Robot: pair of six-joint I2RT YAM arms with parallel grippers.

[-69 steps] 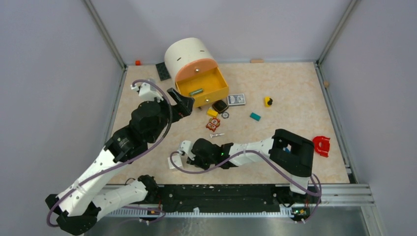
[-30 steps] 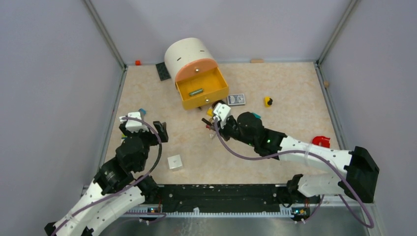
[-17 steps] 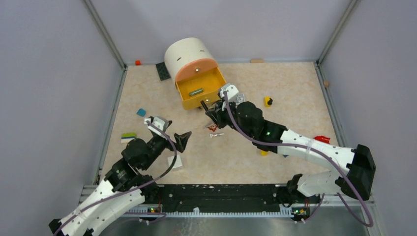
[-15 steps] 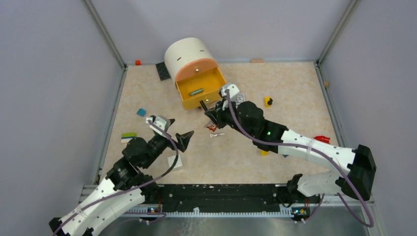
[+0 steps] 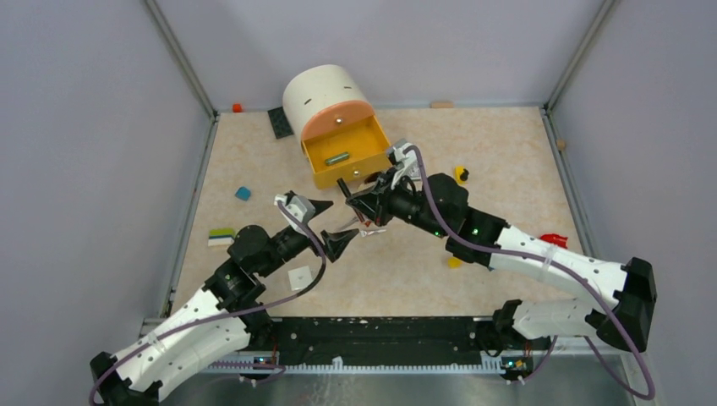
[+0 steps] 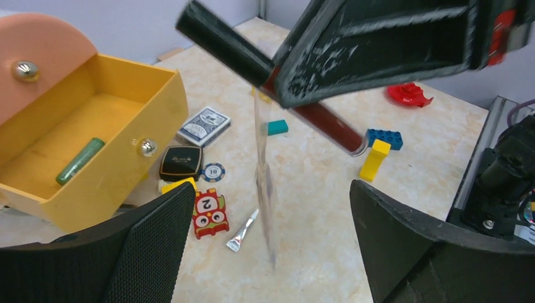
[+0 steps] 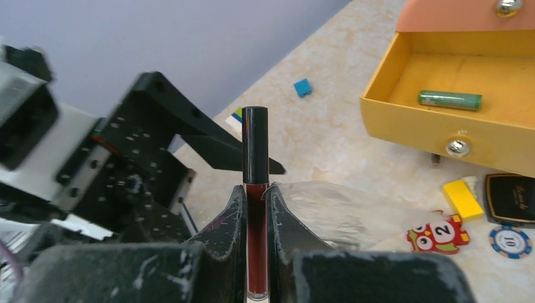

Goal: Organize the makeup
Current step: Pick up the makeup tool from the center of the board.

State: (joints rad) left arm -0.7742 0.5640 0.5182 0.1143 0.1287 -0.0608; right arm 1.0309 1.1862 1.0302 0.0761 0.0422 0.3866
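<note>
From above, left gripper (image 5: 331,225) and right gripper (image 5: 365,205) face each other closely. Left wrist: its fingers are spread wide, with the clear pouch (image 6: 264,170) hanging edge-on between them. Right wrist: its fingers clamp a dark-red tube (image 7: 255,151), the clear pouch just beyond them.

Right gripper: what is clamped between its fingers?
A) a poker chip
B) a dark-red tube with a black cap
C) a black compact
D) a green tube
B: the right wrist view shows the right gripper pinching the dark-red tube, while the green tube lies in the yellow drawer.
</note>
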